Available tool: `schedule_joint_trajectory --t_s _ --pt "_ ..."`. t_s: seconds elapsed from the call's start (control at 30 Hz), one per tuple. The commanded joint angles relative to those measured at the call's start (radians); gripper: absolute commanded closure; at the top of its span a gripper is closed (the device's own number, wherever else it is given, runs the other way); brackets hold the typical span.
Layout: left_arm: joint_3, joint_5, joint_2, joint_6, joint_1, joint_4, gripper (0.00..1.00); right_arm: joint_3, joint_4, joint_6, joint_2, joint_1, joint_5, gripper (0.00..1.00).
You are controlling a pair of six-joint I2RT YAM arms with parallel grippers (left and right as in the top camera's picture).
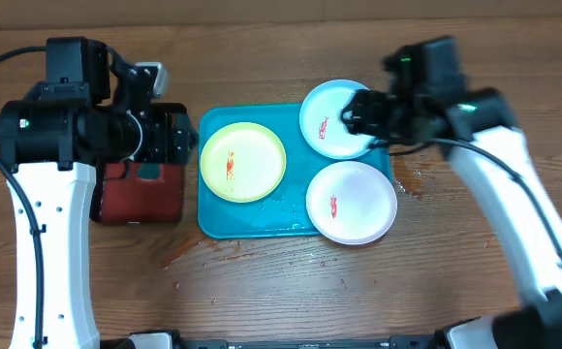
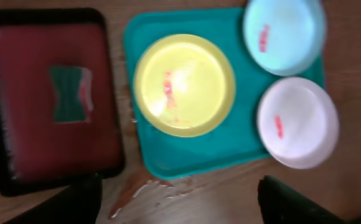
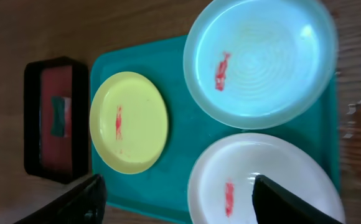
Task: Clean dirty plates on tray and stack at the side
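The turquoise tray (image 1: 252, 218) holds three plates, each with a red smear: yellow-green (image 1: 242, 161) at left, pale cyan (image 1: 331, 118) at back right, white (image 1: 352, 202) at front right. They also show in the left wrist view (yellow-green plate (image 2: 183, 84), cyan plate (image 2: 284, 34), white plate (image 2: 299, 122), tray (image 2: 187, 149)) and in the right wrist view (yellow-green plate (image 3: 129, 121), cyan plate (image 3: 259, 59), white plate (image 3: 264, 180)). My left gripper (image 2: 177, 202) is open and empty, high above the black tray. My right gripper (image 3: 177, 199) is open and empty, above the cyan plate.
A smaller black tray with a red inside (image 1: 140, 189) stands left of the turquoise tray; a green sponge (image 2: 70, 93) lies in it. Red smears and wet spots mark the wood in front of the tray (image 2: 143, 186) and at its right (image 1: 412, 182).
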Motion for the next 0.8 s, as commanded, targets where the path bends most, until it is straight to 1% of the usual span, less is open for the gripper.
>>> schedule_joint_trajectory --t_s 0.0,0.07,0.1,0.23,0.3,0.37,0.4,0.57,0.77 --pt "0.025 -0.306 0.004 -0.221 0.0 -0.004 0.18 0.025 0.051 0.101 0.09 0.094 0.096 0.27" --pt "0.025 -0.403 0.004 -0.259 0.0 -0.006 0.13 0.025 0.093 0.105 0.15 0.139 0.124 0.29" --pt "0.025 -0.428 0.004 -0.263 0.0 -0.003 0.11 0.025 0.114 0.105 0.181 0.159 0.135 0.3" --pt "0.024 -0.48 0.007 -0.262 0.0 0.023 0.1 0.025 0.171 0.105 0.286 0.209 0.176 0.39" --pt "0.024 -0.486 0.011 -0.257 0.0 0.03 0.09 0.025 0.199 0.105 0.333 0.225 0.176 0.42" --pt "0.024 -0.485 0.018 -0.257 0.0 0.032 0.09 0.025 0.227 0.105 0.376 0.241 0.176 0.51" --pt "0.024 -0.485 0.022 -0.257 0.0 0.031 0.09 0.025 0.242 0.104 0.399 0.251 0.175 0.53" --pt "0.022 -0.482 0.048 -0.257 0.0 0.026 0.09 0.025 0.286 0.104 0.467 0.29 0.176 0.58" --pt "0.022 -0.481 0.103 -0.252 0.0 0.014 0.1 0.024 0.327 0.105 0.515 0.322 0.195 0.7"
